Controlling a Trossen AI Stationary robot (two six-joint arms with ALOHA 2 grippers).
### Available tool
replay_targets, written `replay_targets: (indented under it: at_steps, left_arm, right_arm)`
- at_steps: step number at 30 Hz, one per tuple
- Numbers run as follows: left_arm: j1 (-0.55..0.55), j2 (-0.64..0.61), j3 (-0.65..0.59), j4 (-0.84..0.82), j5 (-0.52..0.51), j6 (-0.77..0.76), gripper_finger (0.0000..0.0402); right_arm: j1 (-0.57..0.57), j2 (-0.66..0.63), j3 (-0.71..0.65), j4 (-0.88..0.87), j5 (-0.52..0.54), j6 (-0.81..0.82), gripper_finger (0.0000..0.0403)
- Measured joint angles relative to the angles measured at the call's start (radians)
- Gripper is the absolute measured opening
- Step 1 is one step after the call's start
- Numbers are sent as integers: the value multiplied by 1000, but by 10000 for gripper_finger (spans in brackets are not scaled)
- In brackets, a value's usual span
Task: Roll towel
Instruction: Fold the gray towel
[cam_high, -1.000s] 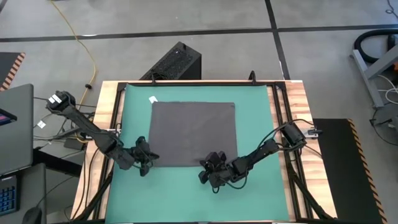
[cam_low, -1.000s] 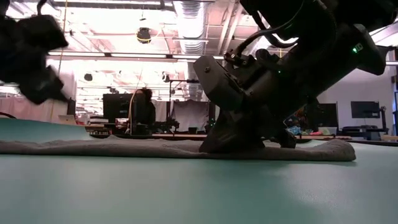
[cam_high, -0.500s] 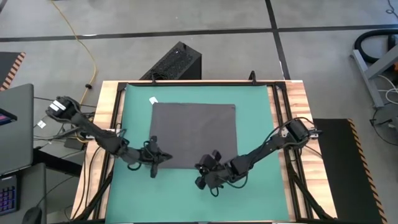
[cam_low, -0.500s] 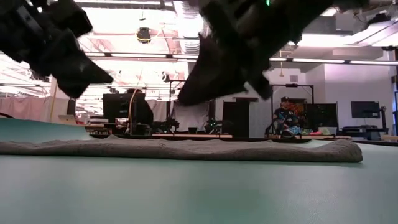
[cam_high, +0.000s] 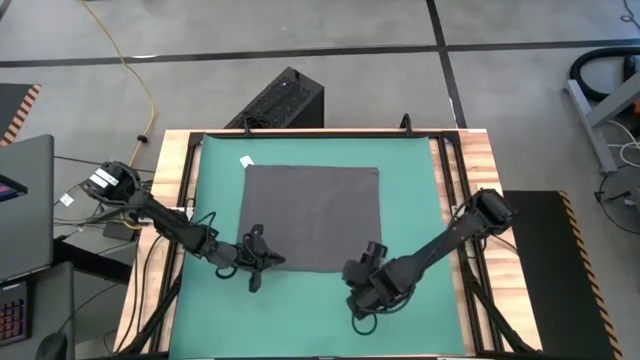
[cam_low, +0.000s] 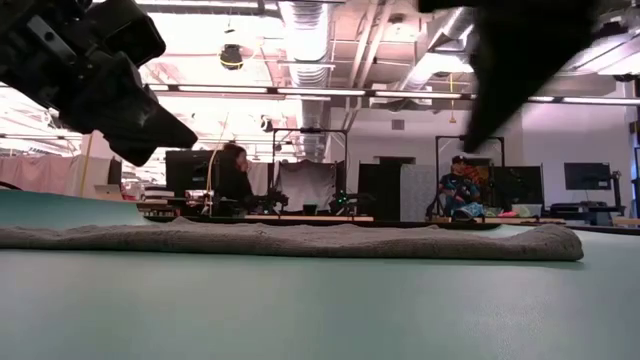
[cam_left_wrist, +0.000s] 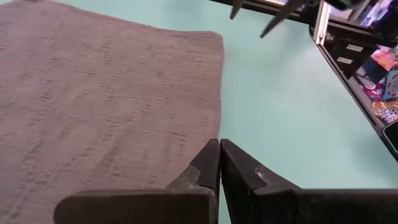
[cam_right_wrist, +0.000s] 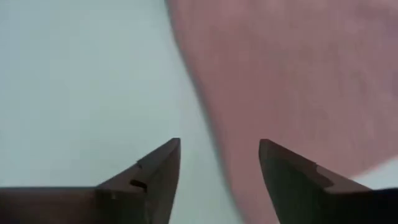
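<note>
Beside left fingers (cam_high: 268, 260), pressed together and empty, flat dark grey cloth towel (cam_high: 310, 215) lies; right fingers (cam_high: 372, 262) spread, empty.

I see a robotics lab or a workshop in a big industrial hall. In the low view the ceiling (cam_low: 330, 40) is open, with bare ducts and long strip lights. Behind my table there are desks with monitors (cam_low: 585, 177), and people (cam_low: 232, 175) sit there. From above, the floor (cam_high: 330, 30) is grey concrete with dark tape lines and a yellow cable (cam_high: 128, 60).
</note>
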Motion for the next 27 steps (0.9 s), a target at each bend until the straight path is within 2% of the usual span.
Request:
replay_targets:
  at_steps: [4, 8, 17, 27]
  left_arm:
    - [19, 0, 0, 2, 18, 0, 0]
    - [34, 0, 0, 3, 31, 0, 0]
    - [55, 0, 0, 2, 34, 1, 0]
    - [60, 0, 0, -11, 33, 1, 0]
  right_arm:
    - [35, 0, -40, -90, 1, 56, 256]
    - [60, 0, -82, -105, 0, 63, 254]
    - [71, 2, -171, -24, -54, -29, 254]
    - [24, 2, -248, 8, -53, -81, 254]
